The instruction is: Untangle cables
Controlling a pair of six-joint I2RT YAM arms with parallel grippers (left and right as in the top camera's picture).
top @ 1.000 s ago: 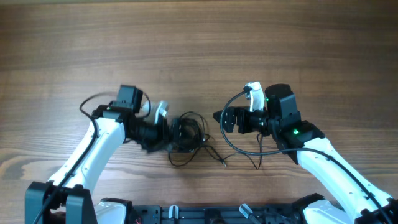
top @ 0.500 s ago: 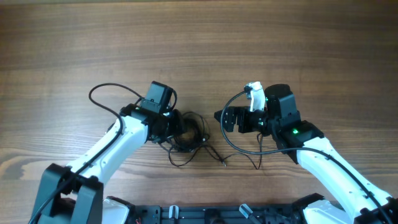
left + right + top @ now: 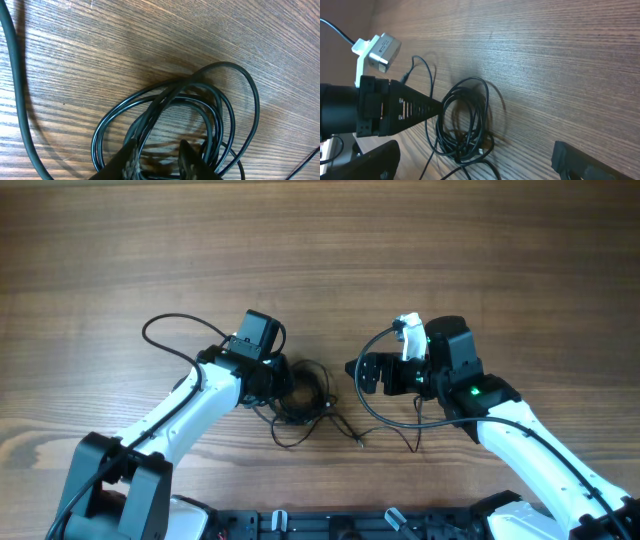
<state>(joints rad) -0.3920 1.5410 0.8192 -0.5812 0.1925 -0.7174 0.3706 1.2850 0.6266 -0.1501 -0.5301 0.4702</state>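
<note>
Left gripper (image 3: 160,162): jaws pulled in to a narrow gap, with several strands of the thin black cables (image 3: 308,385) running between the fingertips (image 3: 131,159). Can't tell if they actually pinch.

The cables are a loose coil of overlapping loops, flat on the brown wood-grain table (image 3: 320,260), at mid-table between the two grippers. The left gripper sits at the coil's left edge, tips in among the strands. Loose tails run off the coil's near side and to the right, one ending in a small plug end (image 3: 358,442).

Right gripper (image 3: 362,373): jaws spread wide, nothing in them. It is just right of the coil, not touching, pointing left at it.

Further out, the left arm's thicker black cable (image 3: 165,330) loops out to the far left. The right arm's thicker black cable (image 3: 365,405) curves round the near side of its gripper.
</note>
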